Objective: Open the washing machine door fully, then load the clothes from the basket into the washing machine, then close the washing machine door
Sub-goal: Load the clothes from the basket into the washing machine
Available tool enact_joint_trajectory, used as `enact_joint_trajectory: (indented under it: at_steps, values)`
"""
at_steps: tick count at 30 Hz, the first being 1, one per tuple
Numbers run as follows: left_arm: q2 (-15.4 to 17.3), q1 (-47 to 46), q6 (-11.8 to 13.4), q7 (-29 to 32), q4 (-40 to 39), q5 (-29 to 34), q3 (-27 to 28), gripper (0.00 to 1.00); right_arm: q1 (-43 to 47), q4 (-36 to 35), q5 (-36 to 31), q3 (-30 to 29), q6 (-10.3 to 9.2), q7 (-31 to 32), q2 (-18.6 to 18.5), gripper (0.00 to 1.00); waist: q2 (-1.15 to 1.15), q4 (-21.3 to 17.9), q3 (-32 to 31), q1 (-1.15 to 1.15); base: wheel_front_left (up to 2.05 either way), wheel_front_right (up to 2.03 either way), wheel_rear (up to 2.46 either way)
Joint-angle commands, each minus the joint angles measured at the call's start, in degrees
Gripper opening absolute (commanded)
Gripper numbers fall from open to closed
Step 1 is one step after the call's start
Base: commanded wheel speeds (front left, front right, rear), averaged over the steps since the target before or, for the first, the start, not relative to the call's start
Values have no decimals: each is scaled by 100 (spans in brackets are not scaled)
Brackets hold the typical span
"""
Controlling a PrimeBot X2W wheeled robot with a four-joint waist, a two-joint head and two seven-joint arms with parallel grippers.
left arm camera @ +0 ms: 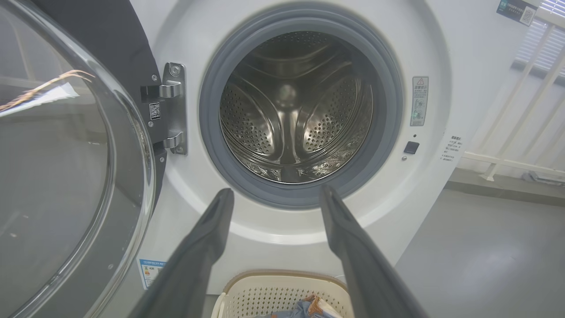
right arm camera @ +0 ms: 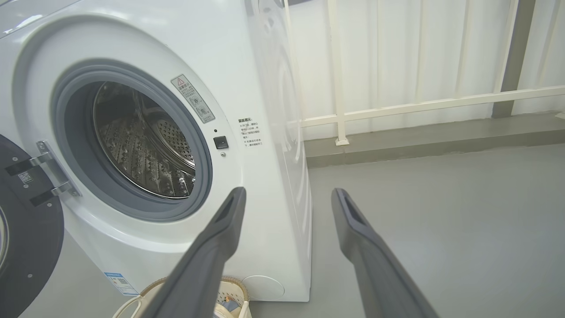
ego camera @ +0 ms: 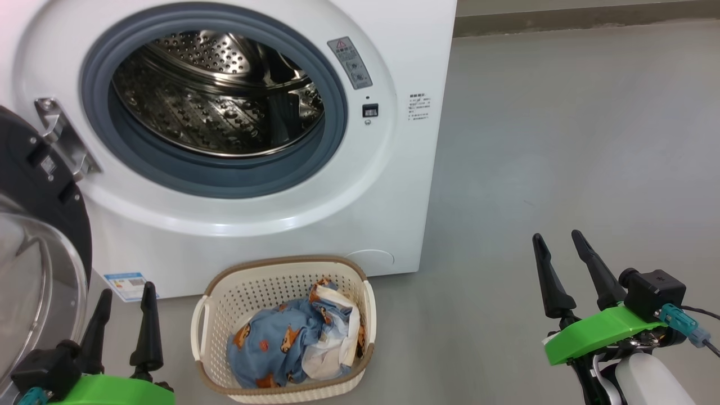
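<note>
My head camera looks forward and steeply down on the white front of the washing machine (ego camera: 394, 56), with the basket (ego camera: 281, 261) on the floor (ego camera: 562, 140) just before it. My left wrist camera sits low and near, facing straight into the drum (left arm camera: 295, 110). My right wrist camera stands further right, seeing the same front at a slant, past its right corner. All three share the drum mouth and the hinge (ego camera: 62, 135).

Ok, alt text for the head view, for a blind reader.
A white washing machine stands with its black door swung open at left and its steel drum empty. A cream basket of blue printed clothes sits on the floor before it. The left hand and right hand are open, empty.
</note>
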Motion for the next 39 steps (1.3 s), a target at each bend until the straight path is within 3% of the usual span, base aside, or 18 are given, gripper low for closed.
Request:
enact_joint_trajectory:
  at_steps: [1, 39]
  values:
    - [134, -132, -20, -37, -140, -55, 198, 100, -47, -120, 77, 93, 43, -52, -15, 100, 0, -1, 1, 0, 80, -80, 0]
    - [188, -181, -20, -37, -155, -170, 88, 100, -125, -133, 86, 117, 43, -52, 44, 100, 0, -11, 229, 0, 5, -5, 0]
